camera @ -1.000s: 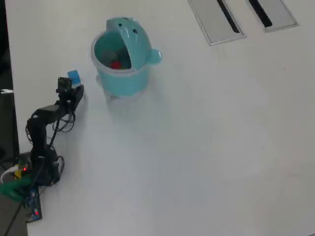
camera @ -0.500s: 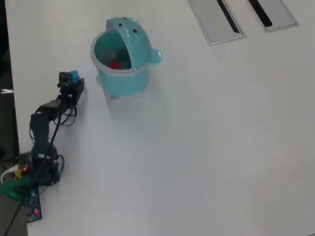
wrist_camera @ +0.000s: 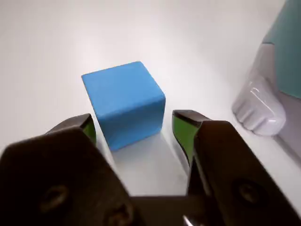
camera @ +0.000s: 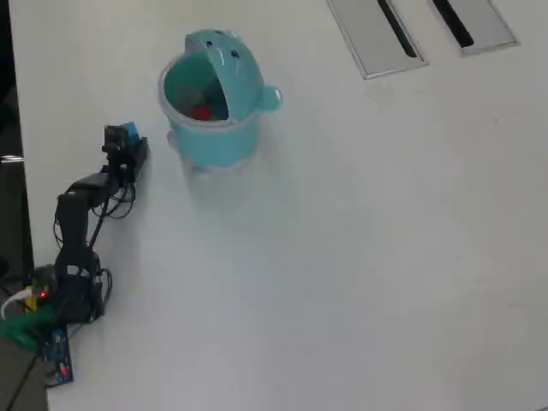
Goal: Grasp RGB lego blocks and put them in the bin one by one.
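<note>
With the black jaws about half open in the wrist view, the gripper [wrist_camera: 134, 127] stands released, its green-lined fingertips [wrist_camera: 181, 127] flanking the near end of the blue block [wrist_camera: 124, 103] without visibly touching it. The block sits on the white table [wrist_camera: 56, 42], turned a little askew to the jaw line, so the pads look set to meet corners before flat faces. Judgement: the step in hand is the grasp, and it wants the gripper pushed further forward so the pads cover the block's middle, then a slow close that lets the cube square itself rather than squirt out. Beyond the block, at the right edge, stand a pale foot and the teal wall of the bin [wrist_camera: 289, 52]. The overhead view puts the bin [camera: 214, 141] near, to the right of the gripper [camera: 127, 141]; its lid is tipped open and a red block [camera: 202, 112] lies inside. A short lift and swing should reach the mouth.
</note>
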Controlling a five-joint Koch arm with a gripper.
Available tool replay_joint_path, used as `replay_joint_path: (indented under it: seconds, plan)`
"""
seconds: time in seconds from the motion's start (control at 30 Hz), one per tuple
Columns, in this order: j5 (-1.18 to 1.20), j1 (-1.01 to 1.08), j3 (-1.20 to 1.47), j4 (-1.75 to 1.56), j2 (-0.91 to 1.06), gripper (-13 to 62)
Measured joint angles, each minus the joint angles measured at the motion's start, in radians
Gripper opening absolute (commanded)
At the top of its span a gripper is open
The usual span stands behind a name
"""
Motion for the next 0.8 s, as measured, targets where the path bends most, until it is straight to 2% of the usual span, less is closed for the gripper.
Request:
replay_joint_path:
  seconds: [0.4, 0.47, 0.57, 0.6, 0.8]
  plan:
    - [0.002, -0.014, -0.101, 0.0, -0.078, 29.0]
    - [0.002, -0.015, -0.112, 0.0, -0.086, 22.9]
    - [0.015, -0.026, -0.112, 0.0, -0.086, 8.0]
    - [0.037, -0.029, -0.11, 0.0, -0.083, 5.6]
    - [0.097, -0.051, -0.089, 0.002, -0.049, 5.4]
